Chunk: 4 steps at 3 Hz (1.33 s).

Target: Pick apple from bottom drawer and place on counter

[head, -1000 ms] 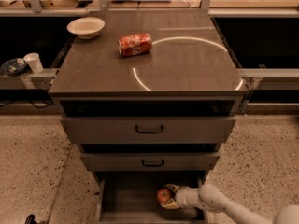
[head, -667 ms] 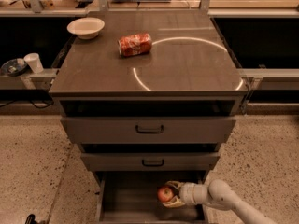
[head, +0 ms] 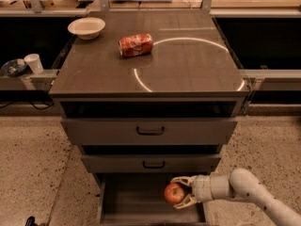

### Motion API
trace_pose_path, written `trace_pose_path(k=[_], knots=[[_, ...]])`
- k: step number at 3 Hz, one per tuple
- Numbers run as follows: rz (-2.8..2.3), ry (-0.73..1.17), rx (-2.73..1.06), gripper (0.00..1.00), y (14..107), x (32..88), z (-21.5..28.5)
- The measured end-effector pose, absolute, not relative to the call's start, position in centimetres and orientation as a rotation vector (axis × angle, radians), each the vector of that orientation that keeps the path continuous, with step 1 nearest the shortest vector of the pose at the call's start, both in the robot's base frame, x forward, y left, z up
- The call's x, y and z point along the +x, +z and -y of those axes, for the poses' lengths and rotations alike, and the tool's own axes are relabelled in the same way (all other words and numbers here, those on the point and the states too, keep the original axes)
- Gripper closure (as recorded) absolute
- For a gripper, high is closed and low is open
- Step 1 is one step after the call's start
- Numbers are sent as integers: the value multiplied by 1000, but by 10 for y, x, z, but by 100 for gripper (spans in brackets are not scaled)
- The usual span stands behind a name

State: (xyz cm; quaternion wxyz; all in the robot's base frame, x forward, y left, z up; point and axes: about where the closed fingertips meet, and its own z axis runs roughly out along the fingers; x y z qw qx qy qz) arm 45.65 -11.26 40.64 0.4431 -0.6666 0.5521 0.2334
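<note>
The small red apple (head: 174, 193) with a yellowish patch is held in my gripper (head: 179, 192), whose fingers (head: 183, 180) close on it from above and below. The white arm comes in from the lower right. The apple hangs above the open bottom drawer (head: 134, 197), over its right half, just below the middle drawer's front. The drawer's grey inside shows nothing else. The counter (head: 188, 65) is the broad dark top above, with a bright ring-shaped reflection.
A crushed red soda can (head: 136, 44) lies on the counter near its middle back. A white bowl (head: 86, 28) sits at its back left corner. Two wider drawers with black handles (head: 150, 131) stand slightly open above. A white cup (head: 34, 62) stands on a ledge at the left.
My gripper has lifted the apple a little, up from the drawer floor, and the arm has risen with it. The counter items have not moved.
</note>
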Motion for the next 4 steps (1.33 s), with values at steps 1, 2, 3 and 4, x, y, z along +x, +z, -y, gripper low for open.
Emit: trace_pose_path(k=[1,2,3,4], knots=[[-1199,550,-1800,100,514,448,120],[-1135,510,-1878,100,581,453,127],[-1195,535,-1881,100,624,478,139],[-1232,542,-1860,100,636,491,143]])
